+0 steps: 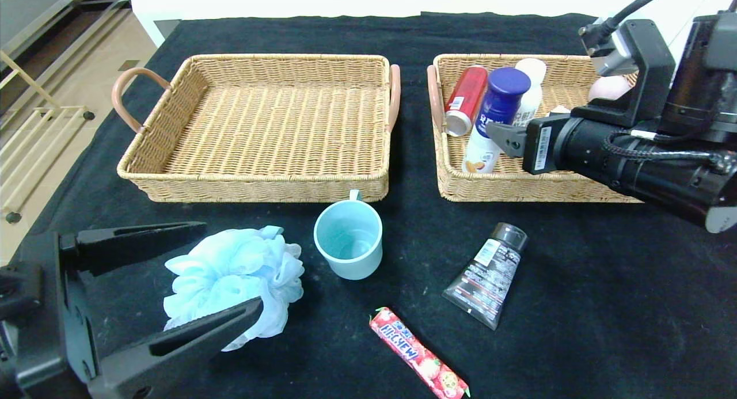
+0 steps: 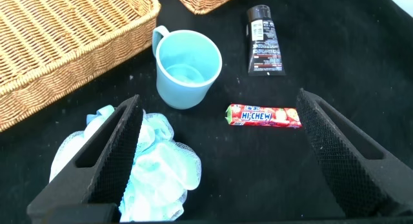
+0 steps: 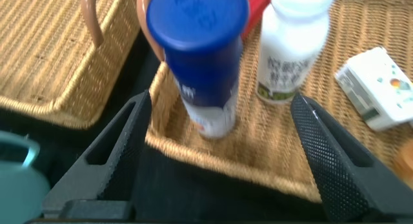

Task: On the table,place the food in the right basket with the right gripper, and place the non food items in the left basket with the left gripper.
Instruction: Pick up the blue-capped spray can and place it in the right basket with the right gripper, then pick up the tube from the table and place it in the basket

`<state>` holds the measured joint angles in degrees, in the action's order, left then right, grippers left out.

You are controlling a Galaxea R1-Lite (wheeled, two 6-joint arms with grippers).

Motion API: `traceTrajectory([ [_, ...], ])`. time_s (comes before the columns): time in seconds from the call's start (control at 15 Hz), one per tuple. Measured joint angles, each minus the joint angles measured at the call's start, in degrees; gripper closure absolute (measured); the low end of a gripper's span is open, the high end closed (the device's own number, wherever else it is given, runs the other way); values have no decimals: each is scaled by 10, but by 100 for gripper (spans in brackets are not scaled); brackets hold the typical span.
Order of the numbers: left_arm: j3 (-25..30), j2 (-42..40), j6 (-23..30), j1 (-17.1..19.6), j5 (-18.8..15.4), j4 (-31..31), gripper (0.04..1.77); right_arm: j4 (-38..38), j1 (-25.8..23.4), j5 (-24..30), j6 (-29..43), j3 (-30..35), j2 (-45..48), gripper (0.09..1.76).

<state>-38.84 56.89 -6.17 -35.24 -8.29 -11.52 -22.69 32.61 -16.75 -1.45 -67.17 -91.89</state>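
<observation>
On the black table (image 1: 604,307) lie a red Hi-Chew stick (image 1: 417,353) (image 2: 264,116), a teal mug (image 1: 348,240) (image 2: 187,66), a dark tube (image 1: 486,275) (image 2: 263,48) and a pale-blue pouf (image 1: 230,272) (image 2: 155,172). My left gripper (image 1: 230,266) (image 2: 218,101) is open well above the pouf, not touching it. The left basket (image 1: 265,183) holds nothing. In the right basket (image 1: 518,186) (image 3: 271,179) stand a blue-capped white bottle (image 1: 498,111) (image 3: 193,50) and a white-capped bottle (image 1: 532,88) (image 3: 290,50). My right gripper (image 1: 506,141) (image 3: 221,101) hangs open over its front rim, clear of the blue-capped bottle.
The right basket also holds a red can (image 1: 466,99), a pink round thing (image 1: 609,88) and a small white box (image 3: 377,88). The table's left edge drops to the floor, where a pale rack (image 1: 34,134) stands.
</observation>
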Motion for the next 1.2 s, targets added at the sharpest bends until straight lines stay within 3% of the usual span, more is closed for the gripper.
traceTrajectory([
  [0.8,0,-1,-2,0,1,1,9,150,3,-22,15,129,159,17],
  [1.2,-1,-10,-7,0,2,3,9,163,34,-19,50,178,193,15],
])
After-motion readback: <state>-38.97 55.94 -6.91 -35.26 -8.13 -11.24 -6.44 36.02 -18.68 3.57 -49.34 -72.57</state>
